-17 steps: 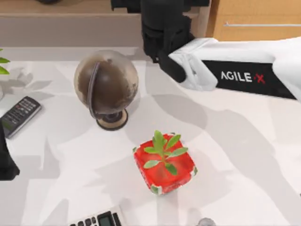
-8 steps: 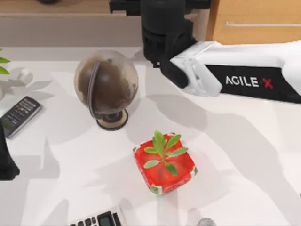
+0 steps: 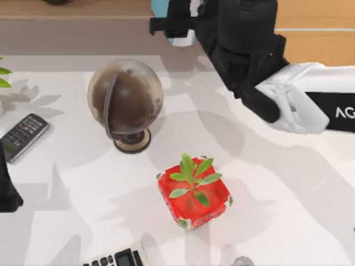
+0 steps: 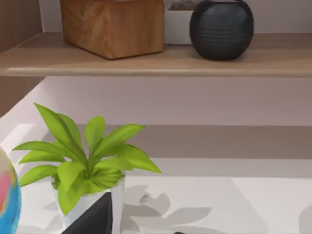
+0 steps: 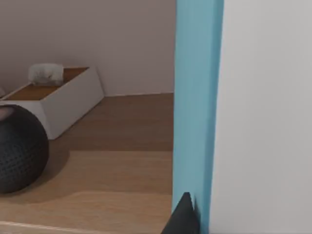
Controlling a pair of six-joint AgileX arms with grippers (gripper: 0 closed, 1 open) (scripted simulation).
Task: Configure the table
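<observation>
White table [image 3: 288, 183], globe [image 3: 125, 100], red planter [image 3: 194, 197]

Top cam: overhead, looks down on table [image 3: 288, 183], far shelf edge at top. Left wrist cam: low by table's left, faces far shelf [image 4: 156, 61]. Right wrist cam: shelf height, v. close. Both wrist cams share black sphere [image 4: 222, 29] [image 5: 19, 148].

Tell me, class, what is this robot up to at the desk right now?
The right gripper is up at the back of the table, by the wooden shelf, with a light blue and white object at its fingers. The left arm sits parked at the table's left edge. A globe, a red potted plant and a remote rest on the table.
</observation>
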